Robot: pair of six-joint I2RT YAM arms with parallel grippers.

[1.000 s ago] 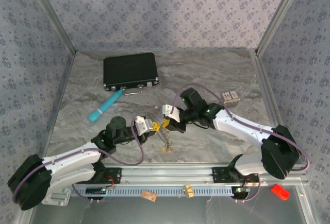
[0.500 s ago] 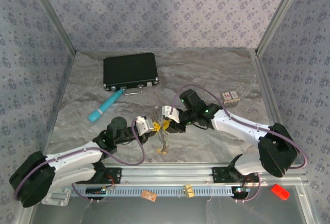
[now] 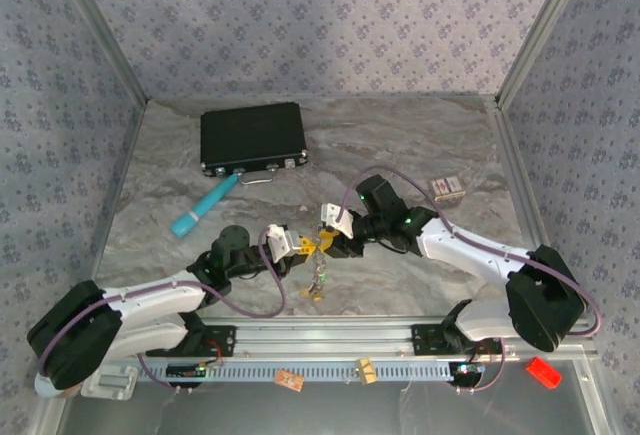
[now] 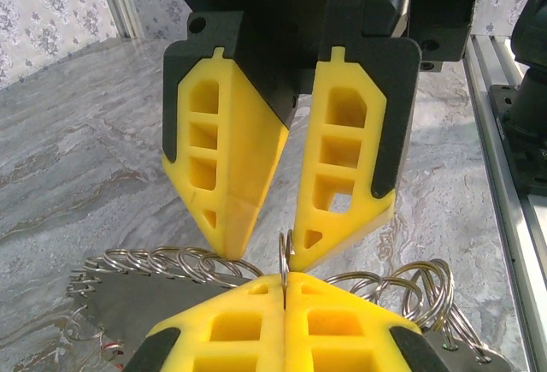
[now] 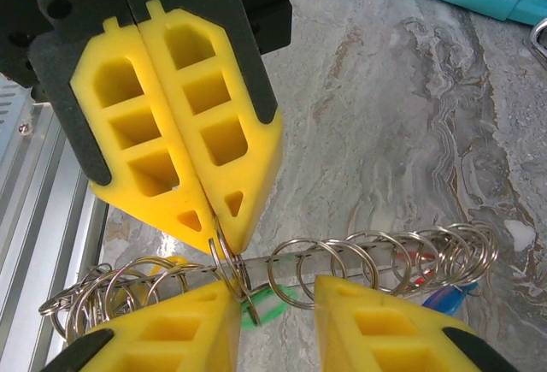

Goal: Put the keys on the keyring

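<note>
The keyring (image 5: 367,256), we find, is pinched by the clenched left gripper (image 5: 220,222) alone; the right gripper (image 5: 275,295) has just released, free to reposition.

both arms stretch forward and bend inward, wrists low, so the two grippers meet nose to nose between them. the left gripper (image 4: 283,281) has its yellow fingers (image 5: 171,124) pressed flat together, pinching the wire of the keyring (image 4: 283,261) at their tips. the right gripper (image 5: 275,297) faces it with its fingers spread apart, clasping nothing, tips just beside the left one's.
</note>
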